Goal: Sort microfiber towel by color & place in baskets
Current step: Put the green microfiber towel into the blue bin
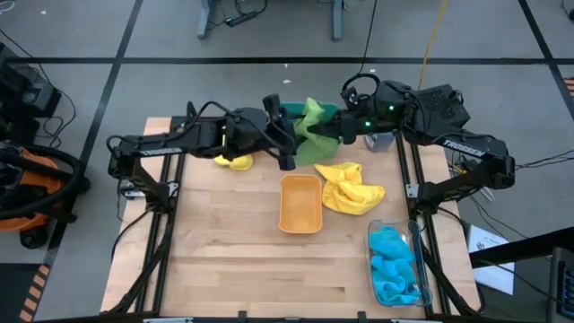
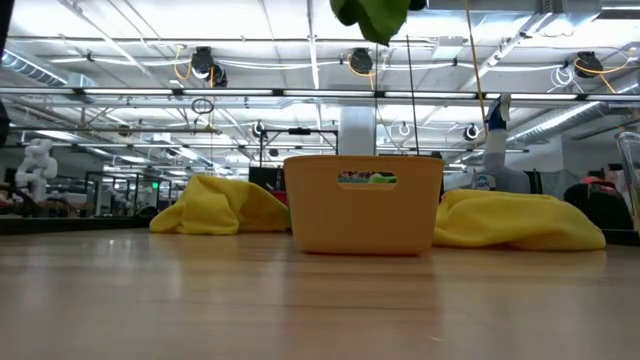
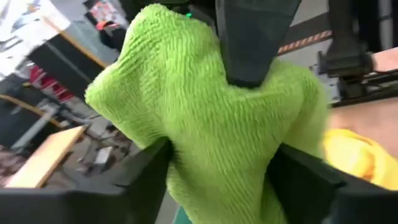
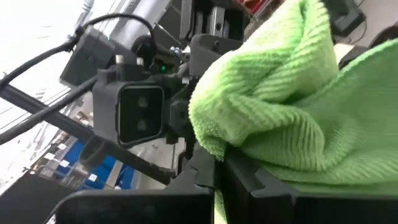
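Note:
A green microfiber towel (image 1: pixel 314 133) is held high in the air between both grippers, above the far middle of the table; the low view shows only its lower end (image 2: pixel 370 15). My left gripper (image 1: pixel 291 144) meets it from the left and my right gripper (image 1: pixel 334 136) from the right, only the right one shut on it. One yellow towel (image 1: pixel 350 187) lies right of the orange basket (image 1: pixel 300 203), another (image 1: pixel 235 161) under the left arm. Blue towels (image 1: pixel 395 265) fill the clear basket (image 1: pixel 421 285). The teal basket (image 1: pixel 289 110) shows partly behind the green towel. My left gripper is closing on the green towel's lower bunched part (image 3: pixel 217 168) between its two fingers (image 3: pixel 146 180), and the cloth narrows where they meet it. It comes level from the table's left. The towel is lifted clear of the table. My right gripper has a folded edge of the green towel (image 4: pixel 249 134) pinched between its shut fingers (image 4: pixel 205 171), several layers thick, coming from the table's right. In the left wrist view its finger (image 3: pixel 249 43) sits on the towel's upper part. The cloth bulges slack over the fingers.
The orange basket (image 2: pixel 363 205) stands mid-table with a yellow towel on each side (image 2: pixel 220 205) (image 2: pixel 520 220). The clear basket sits at the near right corner. Bare wood (image 1: pixel 233 260) lies near and left. Cables and equipment surround the table.

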Tool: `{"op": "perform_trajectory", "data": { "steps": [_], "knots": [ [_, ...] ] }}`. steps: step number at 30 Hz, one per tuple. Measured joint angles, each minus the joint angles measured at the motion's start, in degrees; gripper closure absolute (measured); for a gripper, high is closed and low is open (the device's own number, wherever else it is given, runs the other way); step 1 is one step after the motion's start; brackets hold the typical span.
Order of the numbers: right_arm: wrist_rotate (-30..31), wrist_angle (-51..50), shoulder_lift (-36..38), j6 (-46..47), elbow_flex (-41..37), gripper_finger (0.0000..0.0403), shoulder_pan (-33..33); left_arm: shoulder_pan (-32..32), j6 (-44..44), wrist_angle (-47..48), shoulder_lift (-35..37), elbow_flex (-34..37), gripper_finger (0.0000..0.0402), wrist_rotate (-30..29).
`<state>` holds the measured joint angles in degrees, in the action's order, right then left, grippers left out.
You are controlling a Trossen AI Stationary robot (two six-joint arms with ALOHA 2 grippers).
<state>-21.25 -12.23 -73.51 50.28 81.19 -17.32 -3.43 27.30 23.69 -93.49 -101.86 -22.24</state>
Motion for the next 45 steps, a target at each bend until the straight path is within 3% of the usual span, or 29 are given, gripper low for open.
{"op": "perform_trajectory", "data": {
  "steps": [7, 9, 16, 21, 24, 34, 40, 45],
  "knots": [
    [0.2, 0.4, -1.4, 2.3, 0.0, 0.0394, -0.4, -3.7, -7.7, 1.5, 0.0, 0.0, 0.0355, 9.7],
    [0.2, -0.1, -1.4, 3.1, 0.0, 0.0382, -0.8, -4.7, -11.2, 2.3, 0.0, 0.0, 0.0381, 12.1],
    [-0.5, -7.3, 0.0, 1.1, 0.0, 0.0314, -3.2, -7.4, -16.9, 7.7, 0.0, 0.0, 0.0374, 17.8],
    [-0.1, -16.2, 1.5, -2.1, 0.0, 0.0271, -4.8, -11.1, -21.1, 15.0, -0.2, 0.1, 0.0378, 25.5],
    [0.0, -18.4, 2.4, -3.4, 0.0, 0.0255, -5.2, -13.6, -21.0, 16.5, -1.2, 0.1, 0.0379, 26.1],
    [2.7, -19.6, 4.5, -6.1, 0.0, 0.0252, -5.2, -23.6, -16.2, 13.5, -13.6, 0.1, 0.0379, 26.0],
    [3.4, -19.8, 5.6, -6.2, 0.0, 0.0258, -5.2, -25.8, -16.2, 13.1, -21.7, 0.1, 0.0365, 23.5],
    [3.7, -19.8, 6.2, -6.1, 0.0, 0.0259, -5.2, -25.8, -16.3, 12.6, -24.2, 0.1, 0.0362, 20.3]
  ]
}}
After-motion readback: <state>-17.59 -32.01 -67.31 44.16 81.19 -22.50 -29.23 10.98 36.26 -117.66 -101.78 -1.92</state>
